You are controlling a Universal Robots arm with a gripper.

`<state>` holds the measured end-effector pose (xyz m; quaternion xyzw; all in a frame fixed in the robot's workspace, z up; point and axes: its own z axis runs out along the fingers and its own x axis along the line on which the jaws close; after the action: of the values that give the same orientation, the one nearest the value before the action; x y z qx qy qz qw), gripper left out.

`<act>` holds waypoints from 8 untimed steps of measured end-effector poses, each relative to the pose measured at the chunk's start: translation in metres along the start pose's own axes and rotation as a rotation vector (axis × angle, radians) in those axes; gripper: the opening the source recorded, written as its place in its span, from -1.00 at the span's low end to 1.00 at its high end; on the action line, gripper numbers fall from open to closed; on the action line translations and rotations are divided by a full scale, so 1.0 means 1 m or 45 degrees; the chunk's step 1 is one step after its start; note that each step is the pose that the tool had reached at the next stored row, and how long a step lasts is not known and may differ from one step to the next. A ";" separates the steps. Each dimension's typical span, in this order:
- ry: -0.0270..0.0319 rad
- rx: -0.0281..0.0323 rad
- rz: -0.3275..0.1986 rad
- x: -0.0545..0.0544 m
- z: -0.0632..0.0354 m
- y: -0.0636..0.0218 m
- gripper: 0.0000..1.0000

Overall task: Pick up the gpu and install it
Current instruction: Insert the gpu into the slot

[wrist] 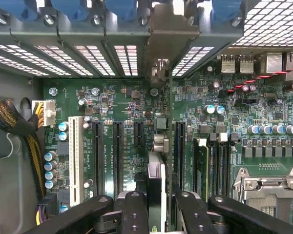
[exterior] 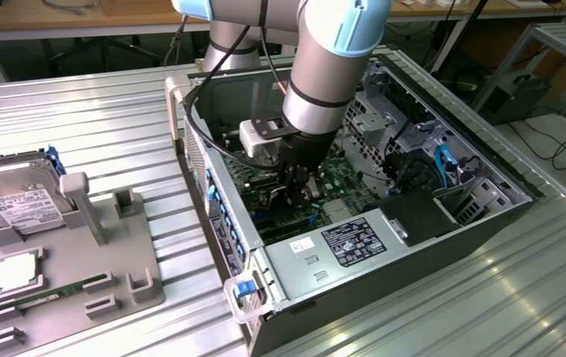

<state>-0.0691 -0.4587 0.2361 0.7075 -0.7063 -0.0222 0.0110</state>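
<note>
Gripper [wrist: 156, 214]: clamped on the gpu [wrist: 156, 165], held edge-on inside the open computer case [exterior: 521, 195], above the motherboard [wrist: 112, 102]. Bracket end nears the rear slot grille [wrist: 93, 56]; empty expansion slots [wrist: 118, 151] alongside. Hard drive [exterior: 10, 197] rests on the grey fixture [exterior: 84, 260].

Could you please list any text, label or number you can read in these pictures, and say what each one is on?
None can be read.
Black printed label on the silver metal power-supply cover: text too small.
White label on the boxy silver hard drive: blurred.
White silkscreen lettering on the green motherboard, beside the black slots: too small to read.
</note>
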 end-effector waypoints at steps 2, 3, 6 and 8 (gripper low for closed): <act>-0.0005 0.0002 0.000 0.000 0.0002 0.0000 -0.45; -0.0004 0.0002 0.000 0.000 0.0002 0.0000 -0.45; -0.0002 0.0003 0.000 0.000 0.0045 -0.0003 -0.45; 0.0009 -0.0004 0.000 0.000 0.0071 -0.0001 -0.45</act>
<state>-0.0693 -0.4586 0.2290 0.7075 -0.7063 -0.0220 0.0113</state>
